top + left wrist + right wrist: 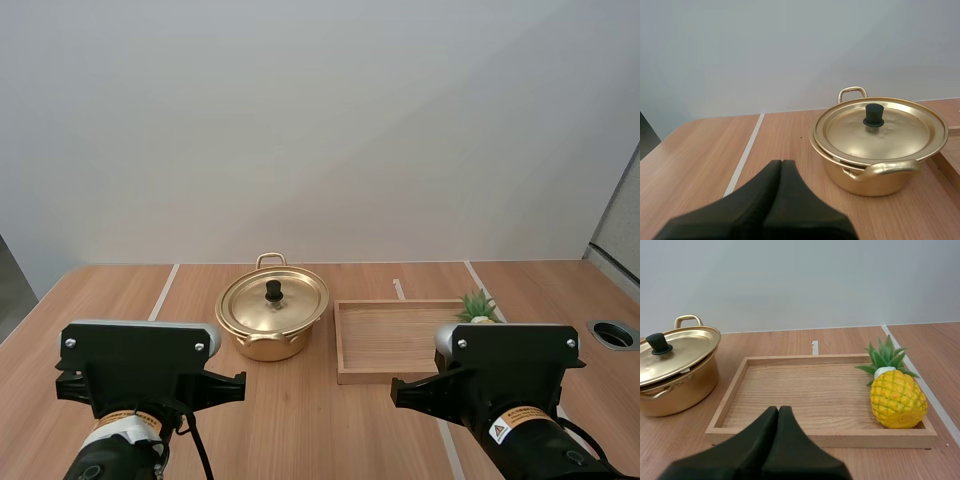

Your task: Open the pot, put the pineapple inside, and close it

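Observation:
A golden pot (272,322) stands mid-table with its lid (273,302) on, a black knob (873,114) on top. A yellow pineapple (897,397) with green leaves lies inside the wooden tray (785,396), at the end far from the pot; in the high view its leaves (478,305) peek above my right arm. My left gripper (781,167) is shut, its fingers one dark wedge, short of the pot (875,150). My right gripper (778,412) is shut too, in front of the tray's near rim.
The tray (385,340) sits just right of the pot. Pale strips (163,292) run across the wooden tabletop. A round grommet hole (612,334) lies at the table's right edge. A plain wall stands behind the table.

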`<state>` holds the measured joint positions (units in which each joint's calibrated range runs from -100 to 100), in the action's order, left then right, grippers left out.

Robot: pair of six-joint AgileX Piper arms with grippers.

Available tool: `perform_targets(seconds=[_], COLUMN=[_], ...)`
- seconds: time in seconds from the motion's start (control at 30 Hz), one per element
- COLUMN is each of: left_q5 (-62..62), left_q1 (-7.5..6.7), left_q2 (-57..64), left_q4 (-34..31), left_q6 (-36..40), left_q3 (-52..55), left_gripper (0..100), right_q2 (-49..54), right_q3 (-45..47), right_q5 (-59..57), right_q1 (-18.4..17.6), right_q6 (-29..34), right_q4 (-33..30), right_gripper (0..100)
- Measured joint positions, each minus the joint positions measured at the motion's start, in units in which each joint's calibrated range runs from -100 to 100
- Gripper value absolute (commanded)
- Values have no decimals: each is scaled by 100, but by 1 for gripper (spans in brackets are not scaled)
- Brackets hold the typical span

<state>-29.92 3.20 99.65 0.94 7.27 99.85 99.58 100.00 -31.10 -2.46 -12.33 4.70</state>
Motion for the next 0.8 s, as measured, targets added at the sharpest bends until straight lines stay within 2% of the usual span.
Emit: perform_targets(seconds=[0.47, 0.8], left_q5=[0, 0], left_q1=[0, 0], left_q2=[0, 0], left_q4=[0, 0], left_q6=[0, 0], left_q3=[0, 0], left_gripper=[0, 0], right_q2=[0, 0], right_q3=[0, 0], right_q5=[0, 0], right_q1=[0, 0], right_q6=[9, 9], right_q4=[467, 166], right_gripper=[0, 0])
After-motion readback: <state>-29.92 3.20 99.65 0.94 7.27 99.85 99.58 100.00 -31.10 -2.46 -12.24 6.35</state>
